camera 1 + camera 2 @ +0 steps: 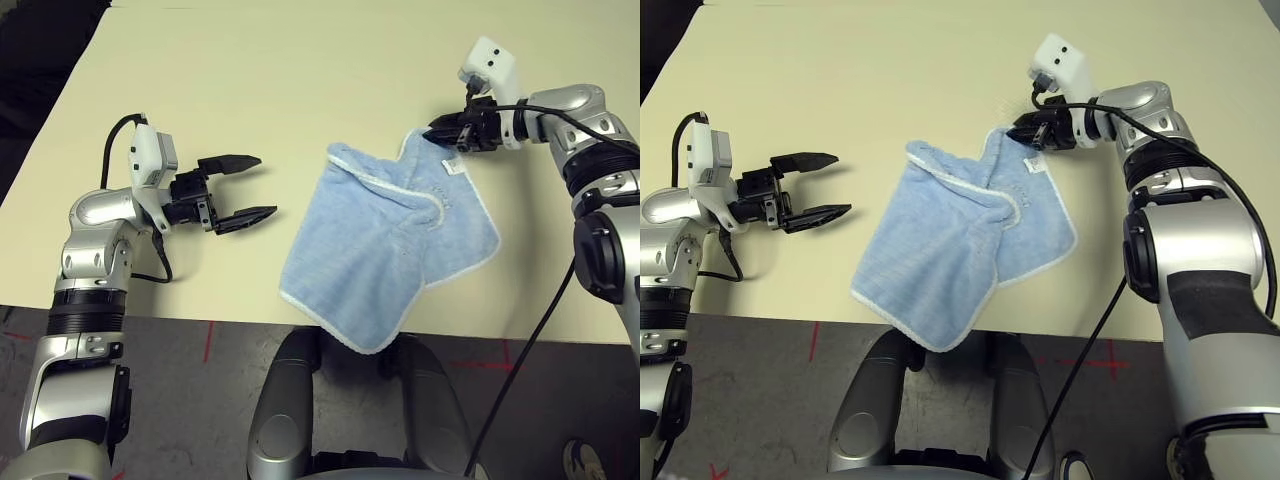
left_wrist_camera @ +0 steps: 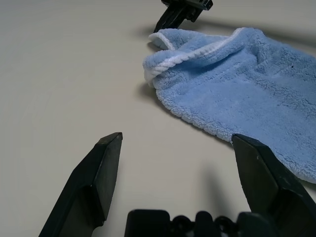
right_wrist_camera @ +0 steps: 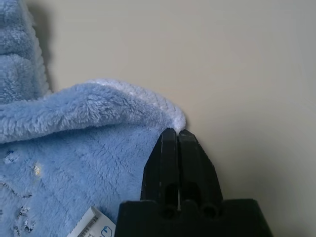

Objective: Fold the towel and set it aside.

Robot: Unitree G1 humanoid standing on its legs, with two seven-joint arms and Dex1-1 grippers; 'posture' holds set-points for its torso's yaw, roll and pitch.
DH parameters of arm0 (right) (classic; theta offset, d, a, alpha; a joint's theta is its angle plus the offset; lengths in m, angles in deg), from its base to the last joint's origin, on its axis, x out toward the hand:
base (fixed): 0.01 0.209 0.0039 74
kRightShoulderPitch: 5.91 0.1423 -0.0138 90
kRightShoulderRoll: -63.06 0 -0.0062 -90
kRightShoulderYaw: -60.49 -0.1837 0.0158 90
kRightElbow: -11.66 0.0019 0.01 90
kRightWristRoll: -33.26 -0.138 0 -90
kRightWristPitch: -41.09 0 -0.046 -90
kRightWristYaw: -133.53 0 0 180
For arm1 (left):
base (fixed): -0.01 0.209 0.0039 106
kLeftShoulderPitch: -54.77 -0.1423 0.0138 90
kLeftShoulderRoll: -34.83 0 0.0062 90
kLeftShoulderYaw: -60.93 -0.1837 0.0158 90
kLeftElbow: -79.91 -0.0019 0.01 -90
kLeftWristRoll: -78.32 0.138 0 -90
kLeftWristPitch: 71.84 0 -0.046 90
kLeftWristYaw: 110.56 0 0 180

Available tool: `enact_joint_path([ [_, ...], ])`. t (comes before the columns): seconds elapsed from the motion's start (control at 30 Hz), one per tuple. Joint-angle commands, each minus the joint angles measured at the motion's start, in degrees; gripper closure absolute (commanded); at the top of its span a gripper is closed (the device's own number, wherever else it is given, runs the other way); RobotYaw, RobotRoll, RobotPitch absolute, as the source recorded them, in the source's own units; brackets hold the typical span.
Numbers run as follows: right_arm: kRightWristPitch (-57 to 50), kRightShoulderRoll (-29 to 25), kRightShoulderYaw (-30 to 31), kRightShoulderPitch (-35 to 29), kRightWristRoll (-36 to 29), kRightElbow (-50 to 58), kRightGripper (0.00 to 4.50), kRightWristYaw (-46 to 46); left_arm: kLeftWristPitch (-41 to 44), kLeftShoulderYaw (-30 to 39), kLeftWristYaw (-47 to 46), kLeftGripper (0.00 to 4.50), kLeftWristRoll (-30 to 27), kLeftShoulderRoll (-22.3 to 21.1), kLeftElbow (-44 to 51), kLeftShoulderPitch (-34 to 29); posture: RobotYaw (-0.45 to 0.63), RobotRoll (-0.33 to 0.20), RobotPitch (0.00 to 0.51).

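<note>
The light blue towel (image 1: 390, 240) lies rumpled on the table near its front edge, one half folded loosely over the other, whitish border showing. Its near corner hangs slightly over that edge. My right gripper (image 1: 432, 130) is shut on the towel's far right corner; in the right wrist view its fingers (image 3: 170, 163) press together with their tips at the white border of the towel (image 3: 74, 148). A white label (image 3: 91, 224) shows beside them. My left gripper (image 1: 266, 186) hovers open left of the towel, a short gap from it, nothing between its fingers (image 2: 98, 182).
The cream table (image 1: 250, 60) stretches bare behind and to the left of the towel. Its front edge (image 1: 200, 320) runs just below the left arm, with grey floor and red marks beyond. A black cable (image 1: 530, 330) hangs from the right arm.
</note>
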Motion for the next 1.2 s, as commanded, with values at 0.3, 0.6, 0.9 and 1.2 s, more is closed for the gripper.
enact_joint_path([
  [0.3, 0.01, -2.44, -14.90, -1.58, -15.29, 0.68, 4.47, -5.77, -0.04, -0.63, 0.65, 0.00, 0.23, 0.11, -1.60, 0.26, 0.19, 0.000, 0.345],
  [0.6, -0.76, -3.01, -22.66, -2.08, -25.88, 5.69, 4.47, -10.56, -1.08, -2.33, 0.75, 0.00, 1.48, 2.32, -6.62, 4.38, 0.13, 0.000, 0.318],
  [0.9, 6.94, -1.71, -20.10, -2.69, -25.60, 9.80, 4.47, -13.00, -0.73, -2.90, 1.17, 0.00, 1.81, 3.00, -9.59, 7.14, 0.11, 0.000, 0.317],
  [1.2, 9.81, -0.79, -21.28, 4.54, -29.22, 10.52, 4.47, -14.14, -4.23, -3.29, 2.24, 0.00, 3.02, 3.64, -15.02, 10.83, 0.07, 0.000, 0.307],
])
